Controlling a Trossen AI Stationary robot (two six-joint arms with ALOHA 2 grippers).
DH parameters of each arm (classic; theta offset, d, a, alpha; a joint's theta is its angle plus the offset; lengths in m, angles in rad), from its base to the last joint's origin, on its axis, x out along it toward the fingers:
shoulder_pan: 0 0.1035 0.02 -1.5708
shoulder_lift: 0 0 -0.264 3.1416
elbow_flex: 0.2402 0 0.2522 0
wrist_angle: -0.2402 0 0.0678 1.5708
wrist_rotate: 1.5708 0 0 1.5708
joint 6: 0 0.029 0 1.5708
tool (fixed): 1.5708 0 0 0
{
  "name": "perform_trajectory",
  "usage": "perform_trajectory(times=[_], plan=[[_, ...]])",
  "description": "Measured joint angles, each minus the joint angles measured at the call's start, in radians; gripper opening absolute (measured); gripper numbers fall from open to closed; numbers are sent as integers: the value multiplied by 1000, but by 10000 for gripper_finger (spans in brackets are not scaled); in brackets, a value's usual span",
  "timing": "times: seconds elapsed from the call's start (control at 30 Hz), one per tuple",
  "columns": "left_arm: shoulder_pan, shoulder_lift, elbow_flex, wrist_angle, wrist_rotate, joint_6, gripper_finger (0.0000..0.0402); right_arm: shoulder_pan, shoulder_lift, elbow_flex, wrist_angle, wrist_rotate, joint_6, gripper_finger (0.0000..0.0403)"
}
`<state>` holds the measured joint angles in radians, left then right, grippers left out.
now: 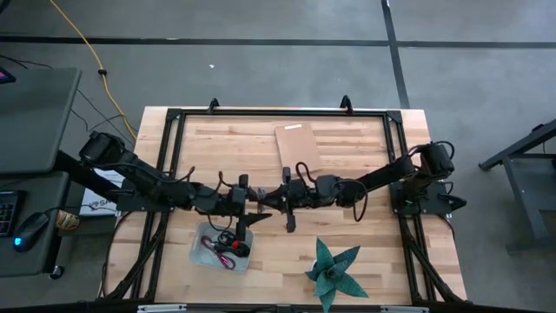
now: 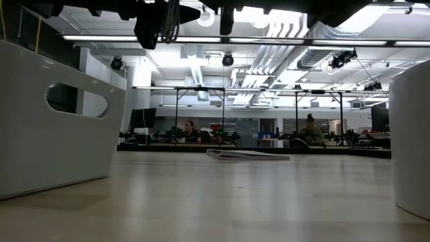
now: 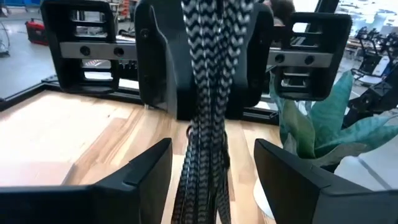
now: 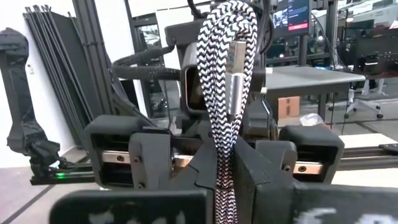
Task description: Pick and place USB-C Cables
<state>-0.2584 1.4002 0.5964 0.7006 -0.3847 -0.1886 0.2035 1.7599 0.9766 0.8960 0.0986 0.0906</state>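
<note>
While pinched in right fingers [image 4: 249, 180] | grey cable [image 4: 225, 93] | left fingers [image 3: 149, 180] spread

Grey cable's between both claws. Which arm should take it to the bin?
Probably left. The bin sits on its side, just beside the left claw, whose open fingers straddle the cable. The right claw is shut on it now, so a handover comes first.
</note>
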Motion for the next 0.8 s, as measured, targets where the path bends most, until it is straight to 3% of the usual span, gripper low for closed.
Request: perform_trajectory(times=[0.17,0.4,0.8], plan=[[-1,-7,0,0,0,5,167,0,4,4,-9,2,-5,6],[6,-7,0,-10,0,8,18,1,1,4,-18,3,-9,11],[6,-24,-1,-56,-1,8,2,1,-9,4,-48,43,31,96]])
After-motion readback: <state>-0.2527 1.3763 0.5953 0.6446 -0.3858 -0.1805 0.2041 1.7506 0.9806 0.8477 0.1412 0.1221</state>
